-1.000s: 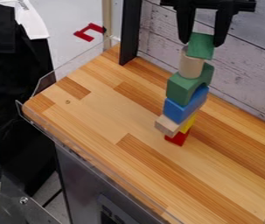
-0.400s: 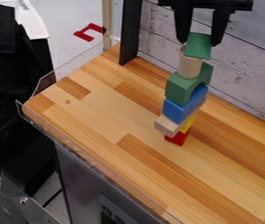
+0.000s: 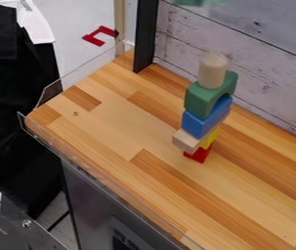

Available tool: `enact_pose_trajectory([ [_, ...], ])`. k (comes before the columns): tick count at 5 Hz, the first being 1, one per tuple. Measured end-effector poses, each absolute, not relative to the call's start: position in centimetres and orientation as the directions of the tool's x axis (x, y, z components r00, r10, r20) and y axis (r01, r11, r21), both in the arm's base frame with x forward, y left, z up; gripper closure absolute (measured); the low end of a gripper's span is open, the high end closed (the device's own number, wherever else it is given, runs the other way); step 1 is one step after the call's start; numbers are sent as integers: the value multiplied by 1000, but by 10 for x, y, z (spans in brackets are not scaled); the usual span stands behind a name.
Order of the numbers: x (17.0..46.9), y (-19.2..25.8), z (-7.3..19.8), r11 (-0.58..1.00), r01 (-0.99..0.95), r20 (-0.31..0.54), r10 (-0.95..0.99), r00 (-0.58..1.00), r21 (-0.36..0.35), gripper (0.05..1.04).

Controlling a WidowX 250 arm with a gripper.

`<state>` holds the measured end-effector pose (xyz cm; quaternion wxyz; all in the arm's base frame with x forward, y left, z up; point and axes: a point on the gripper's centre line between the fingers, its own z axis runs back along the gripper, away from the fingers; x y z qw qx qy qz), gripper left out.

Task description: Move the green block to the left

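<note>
"Where's the green block (image 3: 189, 2)?"

"Blurred, at my view's top edge, higher than the upright pale cylinder (image 3: 213, 71)."

"Gripper open or closed?"

"Closed on the green block."

"Under the cylinder?"

"Green arch (image 3: 201, 99), blue block (image 3: 197, 125), beige block (image 3: 185, 141) beside yellow block (image 3: 209, 139), then red block (image 3: 199, 155) on the wooden surface (image 3: 117, 132)."

The pose of the WidowX 250 arm cannot be told here, nor can the tilt of its black gripper.
</note>
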<state>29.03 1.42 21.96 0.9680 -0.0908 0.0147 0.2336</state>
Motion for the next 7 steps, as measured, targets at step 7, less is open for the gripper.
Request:
enact_pose_trajectory([
  [7,277,117,40,870,-485,-127,473,872,-90,563],
])
